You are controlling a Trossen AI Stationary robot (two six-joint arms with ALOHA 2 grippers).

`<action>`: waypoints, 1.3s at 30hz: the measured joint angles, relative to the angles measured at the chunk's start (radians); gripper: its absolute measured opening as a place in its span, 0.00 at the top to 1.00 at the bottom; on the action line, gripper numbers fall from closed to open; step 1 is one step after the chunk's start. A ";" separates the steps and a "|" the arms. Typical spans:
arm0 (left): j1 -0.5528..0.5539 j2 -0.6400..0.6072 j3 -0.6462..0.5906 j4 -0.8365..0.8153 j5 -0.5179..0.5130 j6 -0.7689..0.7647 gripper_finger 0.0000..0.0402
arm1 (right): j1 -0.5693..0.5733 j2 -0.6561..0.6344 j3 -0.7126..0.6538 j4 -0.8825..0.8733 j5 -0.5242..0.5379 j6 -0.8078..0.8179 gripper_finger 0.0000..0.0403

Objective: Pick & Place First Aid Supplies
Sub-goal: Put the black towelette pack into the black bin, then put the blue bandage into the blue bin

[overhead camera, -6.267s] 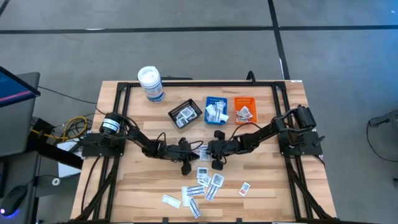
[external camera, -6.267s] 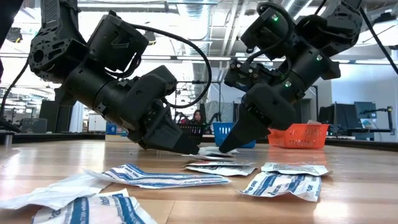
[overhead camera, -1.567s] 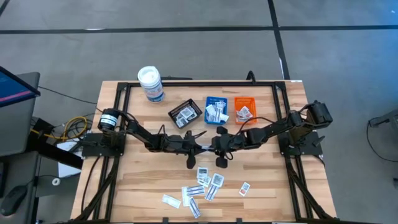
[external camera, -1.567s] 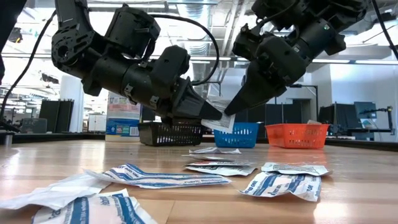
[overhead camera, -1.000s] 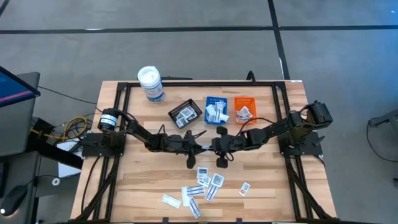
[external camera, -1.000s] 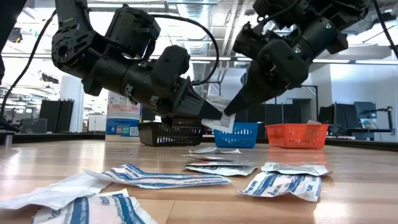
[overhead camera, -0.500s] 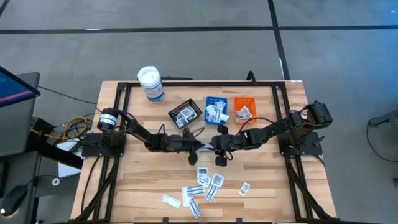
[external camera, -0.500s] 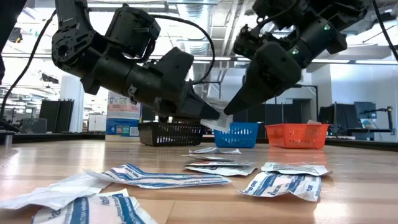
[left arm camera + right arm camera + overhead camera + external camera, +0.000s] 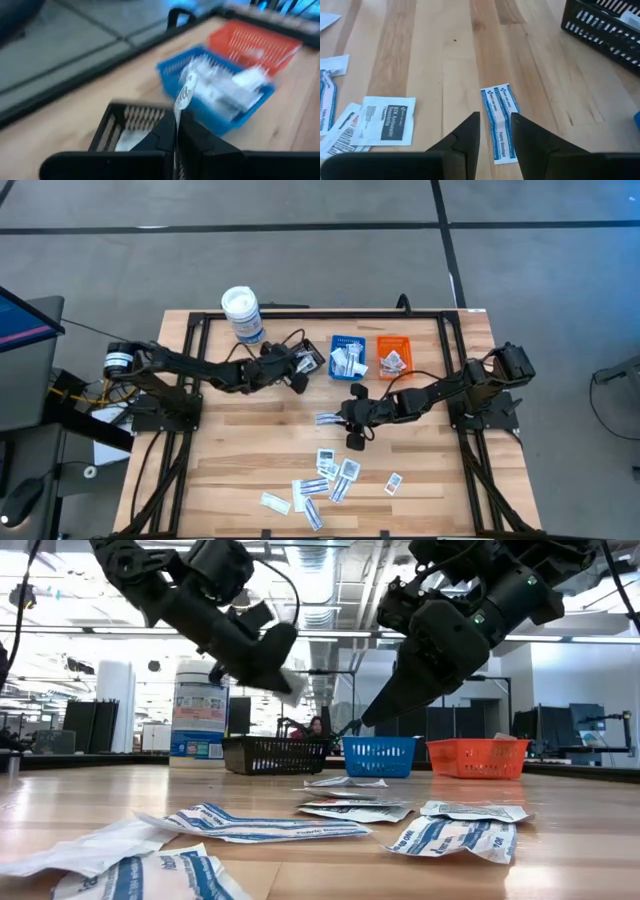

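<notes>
From above, our left pincer (image 9: 297,370) has swung off the middle of the counter (image 9: 230,440) to the black tray (image 9: 300,363), while our right pincer (image 9: 347,418) hangs back, a long packet (image 9: 330,418) lying just beside it

At counter level, the left pincer (image 9: 285,675) is clamped on a white packet (image 9: 293,681), now high above the black tray (image 9: 276,754)

In the left wrist view the packet (image 9: 184,92) stands edge-on over that tray (image 9: 125,131); a drop looks near

In the right wrist view our fingers (image 9: 468,134) have come apart, empty, over the blue-striped packet (image 9: 501,122)
</notes>
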 joint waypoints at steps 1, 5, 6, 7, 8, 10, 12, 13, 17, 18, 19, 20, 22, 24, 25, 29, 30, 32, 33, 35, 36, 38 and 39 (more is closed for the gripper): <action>0.013 -0.006 0.000 -0.042 0.007 -0.018 0.97 | 0.000 0.000 0.000 -0.001 0.000 0.000 0.75; 0.053 0.021 -0.001 -0.115 0.014 -0.051 0.96 | 0.000 0.000 0.000 0.000 0.001 0.000 0.75; 0.058 0.033 -0.001 -0.117 0.012 -0.052 0.94 | 0.000 0.000 0.000 0.000 0.000 0.000 0.75; 0.060 0.044 -0.001 -0.116 0.013 -0.051 0.93 | 0.000 0.000 0.000 0.000 -0.004 0.000 0.75; 0.063 0.053 -0.001 -0.116 0.015 -0.050 0.91 | 0.001 0.000 0.000 -0.002 -0.006 0.000 0.75; 0.064 0.072 -0.001 -0.113 0.016 -0.049 0.86 | 0.003 0.000 0.000 -0.004 -0.006 0.000 0.75; 0.065 0.086 -0.001 -0.113 0.015 -0.049 0.82 | 0.006 0.000 0.000 -0.003 -0.006 0.000 0.75; 0.063 0.090 -0.001 -0.113 0.015 -0.050 0.79 | 0.007 0.000 0.000 -0.004 -0.006 0.000 0.75; 0.024 0.083 -0.001 -0.104 0.016 -0.044 0.72 | 0.008 0.000 0.000 -0.004 -0.006 0.000 0.75; 0.008 0.073 -0.002 -0.090 0.016 -0.040 0.71 | 0.008 0.000 0.000 -0.004 -0.006 0.000 0.75; -0.012 0.060 -0.002 -0.071 0.019 -0.039 0.71 | 0.008 0.000 0.000 -0.003 -0.006 0.000 0.75; -0.034 0.047 -0.001 -0.047 0.034 -0.039 0.70 | 0.008 0.000 0.000 -0.004 -0.006 0.000 0.75; -0.081 0.028 -0.001 -0.008 0.110 -0.038 0.71 | 0.008 0.000 0.000 -0.004 -0.006 0.000 0.75; -0.131 0.021 -0.001 0.013 0.201 -0.037 0.71 | 0.008 0.000 0.000 -0.004 -0.007 0.000 0.75; -0.158 0.020 -0.001 0.018 0.232 -0.037 0.72 | 0.008 0.000 0.000 -0.005 -0.007 0.000 0.75; -0.262 0.037 0.000 0.021 0.236 -0.037 0.74 | 0.008 0.000 0.000 -0.004 -0.007 0.000 0.75; -0.283 0.049 0.000 0.019 0.212 -0.037 0.74 | 0.008 0.000 0.000 -0.004 -0.007 0.000 0.75; -0.319 0.073 -0.001 0.019 0.156 -0.044 0.74 | 0.008 0.000 0.000 -0.007 -0.007 0.000 0.75; -0.331 0.087 -0.001 0.025 0.133 -0.051 0.74 | 0.007 0.000 0.000 -0.009 -0.006 0.000 0.75; -0.348 0.121 0.000 0.036 0.113 -0.068 0.74 | 0.003 0.000 0.000 -0.021 -0.006 0.014 0.75; -0.352 0.141 0.000 0.045 0.112 -0.073 0.74 | 0.000 0.000 0.000 -0.027 -0.006 0.036 0.75; -0.357 0.184 -0.001 0.080 0.111 -0.083 0.74 | -0.009 0.000 -0.006 -0.026 -0.006 0.098 0.75; -0.356 0.209 0.000 0.102 0.110 -0.087 0.74 | -0.014 0.000 -0.010 -0.026 -0.004 0.122 0.75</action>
